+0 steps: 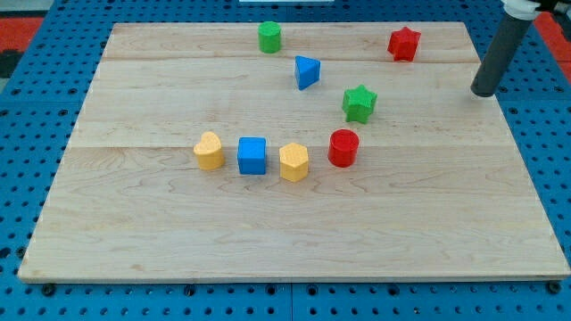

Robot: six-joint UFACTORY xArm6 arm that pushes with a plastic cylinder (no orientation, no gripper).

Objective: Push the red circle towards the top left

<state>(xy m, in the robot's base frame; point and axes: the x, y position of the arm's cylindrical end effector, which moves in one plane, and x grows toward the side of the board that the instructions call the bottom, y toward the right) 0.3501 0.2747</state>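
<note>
The red circle [343, 148] is a short red cylinder near the board's middle, right of a yellow hexagon [293, 162]. My tip [483, 92] is the lower end of a dark rod at the board's right side, far to the upper right of the red circle and touching no block. A green star [359, 103] lies just above the red circle, between it and the view's top.
A yellow heart [210, 151] and a blue cube [252, 155] sit in a row left of the hexagon. A blue triangle [307, 71], a green cylinder [269, 37] and a red star [403, 43] lie near the top. The wooden board [134, 223] rests on a blue pegboard.
</note>
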